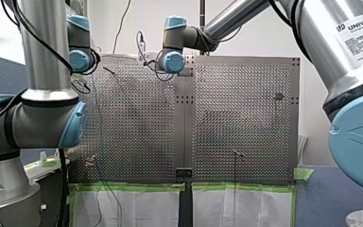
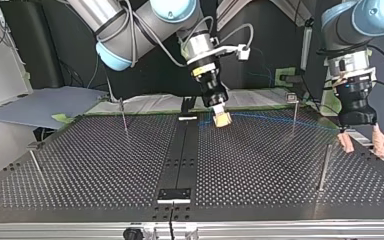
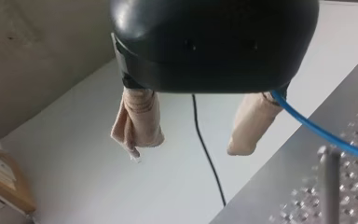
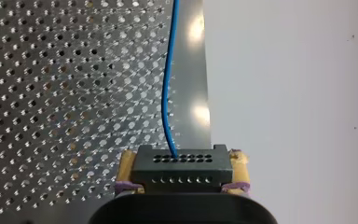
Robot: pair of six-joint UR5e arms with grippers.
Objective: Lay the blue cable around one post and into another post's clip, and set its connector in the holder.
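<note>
The stiff black connector [image 4: 182,169], judged the best hold, is clamped in the right jaws; the light, limp blue cable [image 4: 168,93] leaves it at 12 o'clock. The left jaws are open.

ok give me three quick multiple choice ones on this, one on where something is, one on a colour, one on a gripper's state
1. Where is the black connector?
A. in the table's holder
B. between my right gripper's fingers
C. hanging from a post

2. What colour is the cable?
A. red
B. green
C. blue

3. How is my left gripper?
A. open
B. shut on the cable
C. shut on a post

Answers: 1 B, the right wrist view shows it gripped there; 2 C, a blue line runs out of the connector; 3 A, its beige pads stand wide apart with nothing between.
</note>
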